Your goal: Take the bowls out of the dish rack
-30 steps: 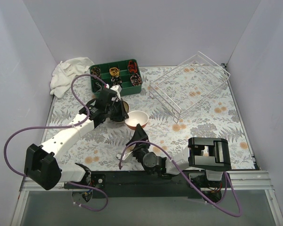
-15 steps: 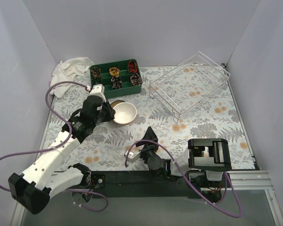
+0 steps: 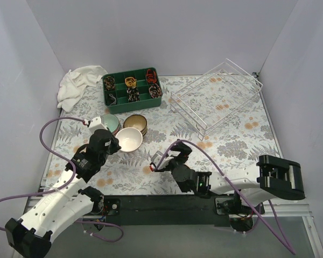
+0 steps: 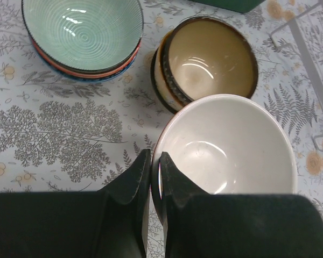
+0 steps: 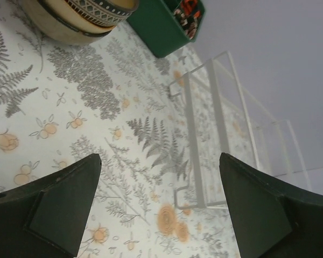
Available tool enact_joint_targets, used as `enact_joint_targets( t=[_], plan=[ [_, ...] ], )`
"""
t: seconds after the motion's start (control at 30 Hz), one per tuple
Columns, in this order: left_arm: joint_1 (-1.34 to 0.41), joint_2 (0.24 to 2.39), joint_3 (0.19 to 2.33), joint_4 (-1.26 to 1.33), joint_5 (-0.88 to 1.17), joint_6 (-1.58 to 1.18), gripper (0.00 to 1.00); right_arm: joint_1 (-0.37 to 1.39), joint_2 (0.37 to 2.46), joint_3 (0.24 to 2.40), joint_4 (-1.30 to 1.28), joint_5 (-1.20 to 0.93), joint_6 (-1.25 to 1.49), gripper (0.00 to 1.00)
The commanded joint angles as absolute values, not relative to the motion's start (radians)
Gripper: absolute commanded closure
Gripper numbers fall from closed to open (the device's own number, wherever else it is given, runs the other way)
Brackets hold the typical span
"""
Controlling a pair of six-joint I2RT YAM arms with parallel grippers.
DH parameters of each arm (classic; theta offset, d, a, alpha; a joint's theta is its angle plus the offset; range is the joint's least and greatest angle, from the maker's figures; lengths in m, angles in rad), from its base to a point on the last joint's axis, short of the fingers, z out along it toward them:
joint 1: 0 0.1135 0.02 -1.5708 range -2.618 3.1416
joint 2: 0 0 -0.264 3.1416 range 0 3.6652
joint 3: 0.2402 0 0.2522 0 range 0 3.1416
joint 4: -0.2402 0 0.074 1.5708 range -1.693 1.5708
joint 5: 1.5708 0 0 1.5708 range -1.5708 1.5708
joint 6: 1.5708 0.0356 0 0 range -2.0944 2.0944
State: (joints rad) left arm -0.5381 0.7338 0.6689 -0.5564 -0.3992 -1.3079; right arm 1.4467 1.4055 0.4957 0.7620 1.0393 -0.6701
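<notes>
The dish rack [image 3: 218, 97], a low open-sided basket of thin clear-white wire, was seen at the upper right of the top view, its long axis laid diagonally from lower left to upper right on the fern-and-flower printed counter [image 3: 242, 140]. Left of centre, three round glossy bowls were grouped. A green bowl [image 3: 109, 123] with a ringed interior was stacked on others. A tan bowl [image 3: 135, 123] with a dark patterned rim was likewise nested. A plain white bowl [image 3: 129, 140] was set just below them. The left end effector [image 4: 153, 156] was narrowed onto the white bowl's near rim, which was held between its black fingers. The right end effector [image 5: 161, 204] was spread wide and held nothing, at lower centre of the top view. A green tray [image 3: 132, 86] and a crumpled white cloth [image 3: 78, 86] were seen at the upper left.
</notes>
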Motion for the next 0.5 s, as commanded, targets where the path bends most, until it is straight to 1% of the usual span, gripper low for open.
enact_joint_targets(
  t=[0.0, 0.03, 0.23, 0.47],
  plan=[
    [-0.535, 0.689, 0.586, -0.526, -0.524, -1.428, 1.0, 1.37, 1.31, 0.567, 0.454, 0.872, -0.283, 0.01],
    [-0.535, 0.675, 0.574, -0.525, -0.54, -1.46, 1.0, 1.353, 1.272, 0.572, 0.425, 0.798, -0.249, 0.01],
    [-0.537, 0.629, 0.509, -0.528, -0.615, -1.581, 1.0, 1.194, 1.163, 0.615, 0.262, 0.519, -0.056, 0.01],
    [-0.537, 0.61, 0.408, -0.502, -0.701, -1.738, 1.0, 1.011, 1.1, 0.629, 0.157, 0.302, 0.073, 0.01]
  ],
)
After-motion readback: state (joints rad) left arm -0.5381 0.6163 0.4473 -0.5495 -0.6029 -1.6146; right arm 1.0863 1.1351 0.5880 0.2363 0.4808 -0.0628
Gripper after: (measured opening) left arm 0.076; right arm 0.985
